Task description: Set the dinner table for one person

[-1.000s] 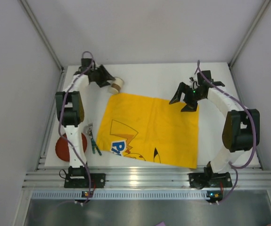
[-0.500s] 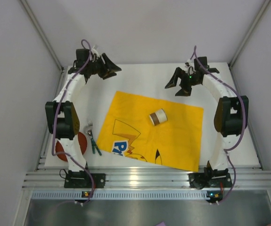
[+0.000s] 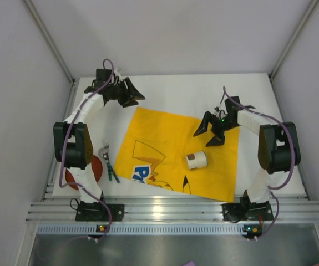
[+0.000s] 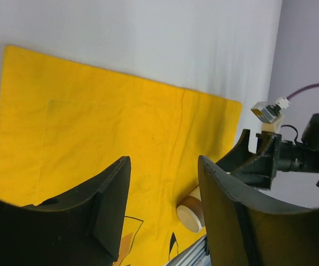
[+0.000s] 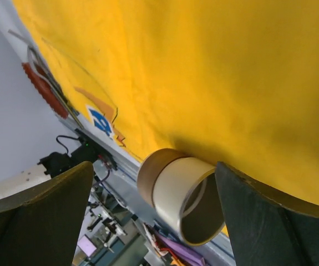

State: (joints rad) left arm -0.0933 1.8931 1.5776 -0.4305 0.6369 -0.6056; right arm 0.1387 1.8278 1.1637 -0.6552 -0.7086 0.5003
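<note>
Hovering right pincer (image 3: 208, 136), wide and empty, by the tipped paper cup (image 3: 196, 160); left pincer (image 3: 135, 99) parted, empty. Risking rolling it off the yellow cloth (image 3: 159, 138).

Cloth (image 3: 165, 149) spread on the dinner table (image 3: 176, 88), centre. Cup (image 3: 196, 160) on its side on the cloth, right of middle, nearer side. Fork (image 3: 106, 149) and second utensil (image 3: 114, 175) just left of cloth. Plate (image 3: 70, 174) farther left, beside the rail (image 3: 176, 208).
</note>
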